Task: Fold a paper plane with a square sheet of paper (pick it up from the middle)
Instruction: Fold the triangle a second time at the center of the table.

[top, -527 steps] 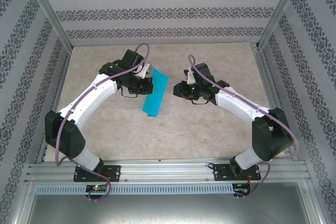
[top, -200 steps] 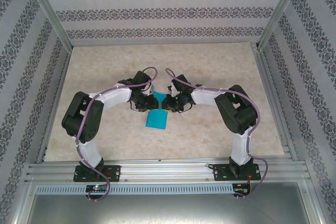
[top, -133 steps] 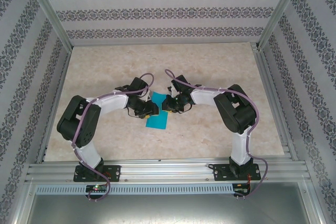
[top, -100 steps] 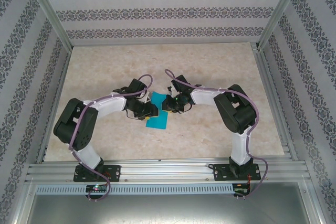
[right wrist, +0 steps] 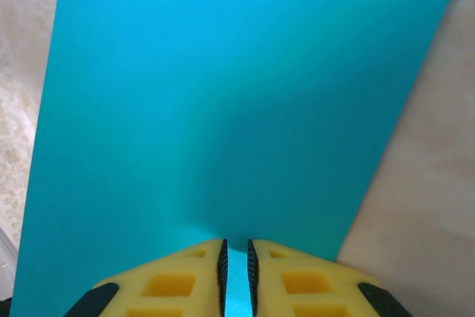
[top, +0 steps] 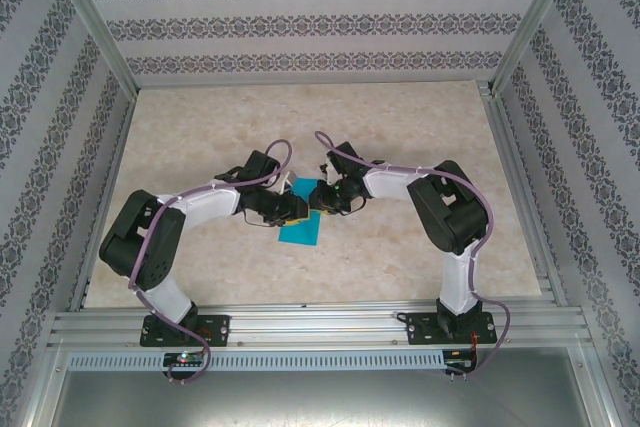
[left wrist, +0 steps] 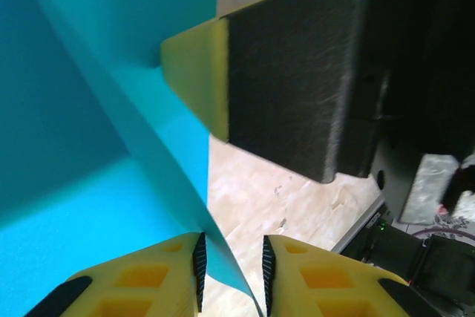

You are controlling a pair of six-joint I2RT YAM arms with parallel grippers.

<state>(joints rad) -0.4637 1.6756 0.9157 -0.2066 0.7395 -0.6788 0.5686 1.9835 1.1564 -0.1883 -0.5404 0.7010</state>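
Note:
The teal sheet of paper [top: 300, 231] lies in the middle of the table, lifted along a fold between my two grippers. My right gripper [top: 317, 197] is slightly open at its edge; in the right wrist view the paper [right wrist: 237, 109] spreads out ahead of the gripper [right wrist: 237, 272] and runs into the narrow slot between the jaws. My left gripper [top: 295, 210] faces it from the left. In the left wrist view the gripper [left wrist: 231, 276] is open around a raised flap of the paper [left wrist: 74, 146]. The flap brushes the left pad, with table showing in the gap. The right gripper's finger [left wrist: 194, 72] presses the paper just ahead.
The marble-patterned table [top: 400, 127] has bare room all round the paper. Patterned walls and metal posts [top: 95, 22] close in the sides and back. An aluminium rail [top: 320, 325] with both arm bases runs along the near edge.
My left gripper has slid toward the near right along the paper, closer to the right gripper. The right gripper has come down to the paper.

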